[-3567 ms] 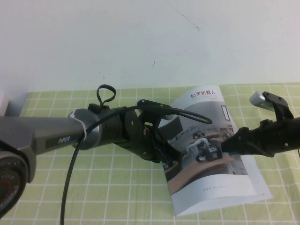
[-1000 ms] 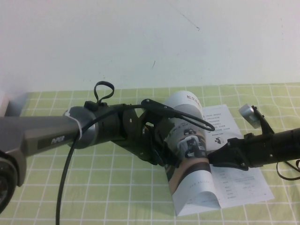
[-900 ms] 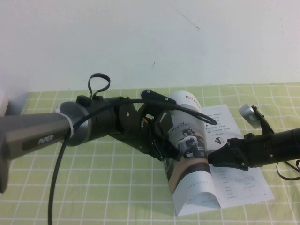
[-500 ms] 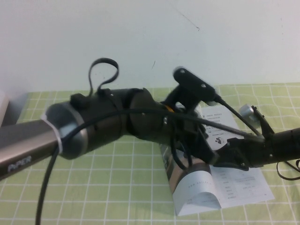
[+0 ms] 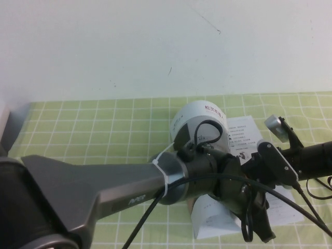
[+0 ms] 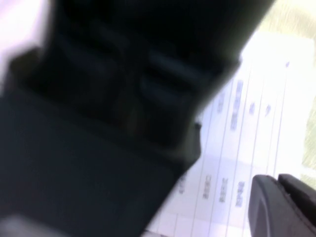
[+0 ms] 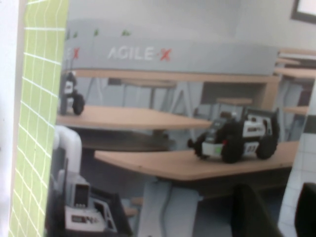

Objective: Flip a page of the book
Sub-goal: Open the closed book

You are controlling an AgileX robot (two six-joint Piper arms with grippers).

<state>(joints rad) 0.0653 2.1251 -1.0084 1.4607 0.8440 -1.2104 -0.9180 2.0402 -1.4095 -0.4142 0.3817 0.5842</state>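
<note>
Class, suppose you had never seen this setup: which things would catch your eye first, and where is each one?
First, the big grey left arm sweeping across the near foreground, its left gripper low over the book. Behind it, the page curls up in a white arch over the green checked cloth. The right gripper reaches in from the right, onto the open inside page.

Page [image 5: 199,115] curled upright over open book [image 5: 244,136].
</note>
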